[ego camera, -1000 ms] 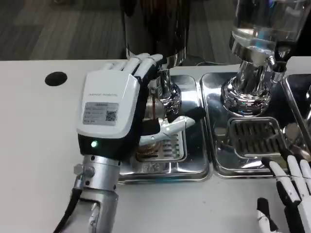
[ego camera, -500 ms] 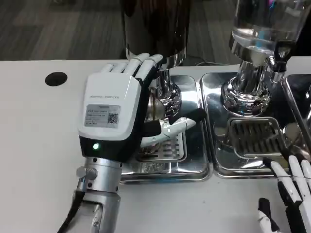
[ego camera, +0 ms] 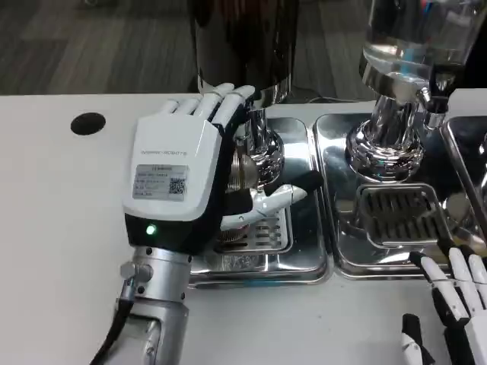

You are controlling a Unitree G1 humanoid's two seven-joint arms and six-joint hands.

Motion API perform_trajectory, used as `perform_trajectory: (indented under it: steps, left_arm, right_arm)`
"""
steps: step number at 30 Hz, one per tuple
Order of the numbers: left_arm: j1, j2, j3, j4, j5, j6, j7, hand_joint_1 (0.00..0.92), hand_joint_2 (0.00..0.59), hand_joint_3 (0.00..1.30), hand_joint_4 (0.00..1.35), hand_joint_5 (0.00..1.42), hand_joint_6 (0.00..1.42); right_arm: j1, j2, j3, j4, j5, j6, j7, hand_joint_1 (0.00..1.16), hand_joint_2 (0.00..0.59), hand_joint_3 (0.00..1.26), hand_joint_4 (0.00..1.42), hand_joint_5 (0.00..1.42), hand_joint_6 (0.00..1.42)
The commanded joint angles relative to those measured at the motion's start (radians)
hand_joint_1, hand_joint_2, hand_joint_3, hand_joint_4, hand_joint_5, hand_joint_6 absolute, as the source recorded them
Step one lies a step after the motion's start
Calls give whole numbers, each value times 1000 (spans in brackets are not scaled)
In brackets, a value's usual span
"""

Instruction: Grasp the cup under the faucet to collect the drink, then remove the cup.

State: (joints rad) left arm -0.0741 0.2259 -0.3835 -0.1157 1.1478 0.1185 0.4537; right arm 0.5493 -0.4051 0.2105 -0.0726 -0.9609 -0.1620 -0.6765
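A clear ribbed cup (ego camera: 243, 172) stands on the drip grate of the left steel tray (ego camera: 304, 262), under the faucet (ego camera: 256, 125) of the dark dispenser (ego camera: 243, 46). My left hand (ego camera: 179, 182) is at the faucet, above the cup. The hand's white back hides most of the cup. Whether any drink is flowing or in the cup is not visible. My right hand (ego camera: 456, 304) lies at the bottom right of the head view, fingers apart, holding nothing.
A second dispenser (ego camera: 403, 68) with a clear tank stands on its own steel tray (ego camera: 380, 262) to the right. A black round hole (ego camera: 88, 122) marks the table at the far left. Bare white table lies left of and in front of the trays.
My left hand has stayed in place above the cup. The right hand has sunk a little toward the bottom edge.
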Motion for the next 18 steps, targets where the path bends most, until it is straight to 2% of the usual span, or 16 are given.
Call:
perform_trajectory:
  steps: [1, 15, 18]
  left_arm:
    - [18, 11, -10, 29, -2, 5, -14, 0, 69, 378, 318, 481, 459]
    - [6, 0, -17, 41, -6, 8, -14, 0, 69, 371, 318, 467, 456]
    - [-1, -6, -14, 35, -6, 17, -19, 0, 64, 371, 308, 440, 417]
  right_arm:
    - [0, -4, -3, -3, -8, 3, -9, 249, 504, 143, 0, 0, 0]
    - [5, -2, -11, 3, 12, -4, -15, 253, 505, 143, 0, 0, 0]
    - [12, -2, -15, 11, 18, -8, -22, 251, 501, 143, 0, 0, 0]
